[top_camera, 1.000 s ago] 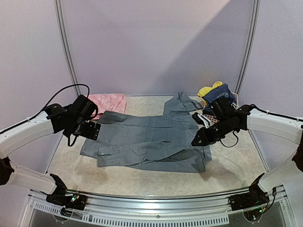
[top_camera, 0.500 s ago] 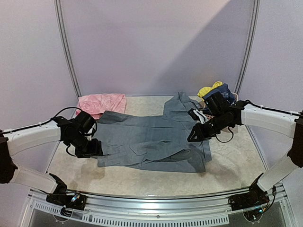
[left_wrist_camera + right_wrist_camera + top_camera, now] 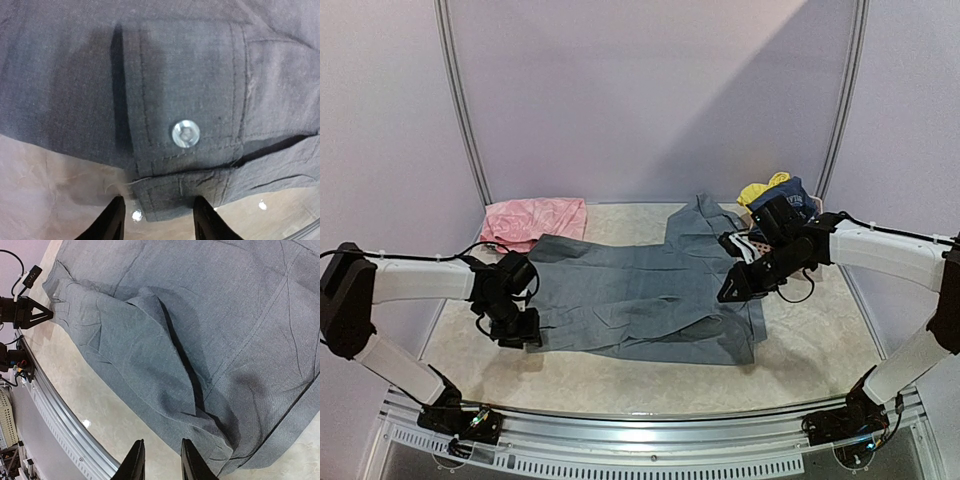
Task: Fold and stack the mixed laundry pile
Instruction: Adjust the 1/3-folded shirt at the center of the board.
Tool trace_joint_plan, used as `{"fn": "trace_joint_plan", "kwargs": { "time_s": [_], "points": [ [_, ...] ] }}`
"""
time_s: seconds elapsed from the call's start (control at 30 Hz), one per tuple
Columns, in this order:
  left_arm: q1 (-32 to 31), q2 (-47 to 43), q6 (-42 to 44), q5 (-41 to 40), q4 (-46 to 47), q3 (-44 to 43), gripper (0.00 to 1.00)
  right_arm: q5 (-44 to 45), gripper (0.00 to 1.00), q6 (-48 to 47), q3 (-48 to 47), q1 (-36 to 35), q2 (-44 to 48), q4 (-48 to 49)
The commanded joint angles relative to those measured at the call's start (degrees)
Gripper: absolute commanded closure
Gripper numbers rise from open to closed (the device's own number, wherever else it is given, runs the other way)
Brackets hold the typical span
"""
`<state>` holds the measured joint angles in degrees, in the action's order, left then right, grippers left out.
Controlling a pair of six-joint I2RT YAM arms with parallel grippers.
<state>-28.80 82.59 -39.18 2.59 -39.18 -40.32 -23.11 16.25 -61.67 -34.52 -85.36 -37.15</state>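
Observation:
A grey collared button shirt (image 3: 640,300) lies spread flat in the middle of the table. My left gripper (image 3: 523,328) is down at the shirt's near left corner. In the left wrist view its fingers (image 3: 159,220) straddle the buttoned cuff (image 3: 185,125), jaws open, with a gap showing beside the cuff edge. My right gripper (image 3: 730,290) hovers over the shirt's right hem (image 3: 240,440). Its fingers (image 3: 161,462) stand a little apart with bare table and the shirt's edge between them. The rest of the laundry pile sits at the back right: a yellow piece (image 3: 760,190) and a navy top (image 3: 798,195).
A pink cloth (image 3: 535,217) lies at the back left beside the shirt's sleeve. A metal rail (image 3: 640,430) runs along the table's near edge, also seen as the rail (image 3: 60,425) in the right wrist view. Curved frame poles stand at both back corners.
My left arm has dropped and swung in to the shirt's near left cuff, its jaws narrowing. The right arm has edged slightly back and left over the hem.

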Motion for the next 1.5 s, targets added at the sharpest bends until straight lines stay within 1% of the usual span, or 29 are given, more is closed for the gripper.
{"fn": "trace_joint_plan", "kwargs": {
  "time_s": [0.0,0.1,0.13,0.23,0.27,0.37,0.6,0.77,0.83,0.93,1.07,1.2,1.3,1.47],
  "points": [
    [0.7,1.9,-0.1,1.8,4.7,1.4,0.58,0.5,0.75,0.3,-1.3,0.2,0.5,-1.2],
    [0.4,3.5,-0.2,2.4,6.1,1.4,0.67,0.5,0.75,0.5,-1.6,0.2,0.5,-1.1],
    [0.4,3.9,-0.2,2.4,6.6,1.5,0.72,0.6,0.74,0.5,-1.8,0.2,0.5,-1.2],
    [0.1,4.1,0.0,3.3,7.6,1.3,0.97,0.9,0.75,0.5,-2.2,0.2,0.3,-1.4],
    [-0.2,3.7,0.1,3.3,7.5,1.0,1.00,1.0,0.75,0.6,-2.4,0.2,0.4,-1.4],
    [-1.9,0.9,1.0,1.1,3.5,-1.7,1.00,1.9,0.75,0.7,-2.6,0.2,0.5,-1.6],
    [-4.7,-2.2,8.5,-7.4,-10.0,-15.9,1.00,3.4,0.75,1.4,-3.8,0.3,1.1,-0.3],
    [-5.5,-1.8,15.7,-12.2,-15.9,-24.9,1.00,3.1,0.74,2.0,-5.0,0.3,0.5,0.5],
    [-6.0,-2.6,18.3,-15.6,-17.0,-26.8,1.00,3.2,0.74,2.3,-5.2,0.4,0.4,0.8],
    [-5.5,-3.7,20.6,-20.5,-17.2,-26.3,1.00,3.2,0.74,2.6,-4.8,0.4,0.5,1.0],
    [-2.8,-1.0,22.7,-19.8,-14.4,-22.1,1.00,2.8,0.74,3.2,-3.6,0.4,0.5,2.0],
    [-1.9,2.0,22.5,-19.7,-11.3,-19.5,1.00,2.6,0.73,2.9,-3.8,0.4,0.2,1.7],
    [-1.8,3.7,22.5,-19.7,-10.5,-20.0,1.00,2.5,0.73,2.4,-4.4,0.4,-0.3,1.2],
    [-1.8,5.0,23.7,-20.5,-12.0,-23.6,1.00,1.9,0.73,1.5,-6.0,0.3,-1.7,0.4]
  ]
}}
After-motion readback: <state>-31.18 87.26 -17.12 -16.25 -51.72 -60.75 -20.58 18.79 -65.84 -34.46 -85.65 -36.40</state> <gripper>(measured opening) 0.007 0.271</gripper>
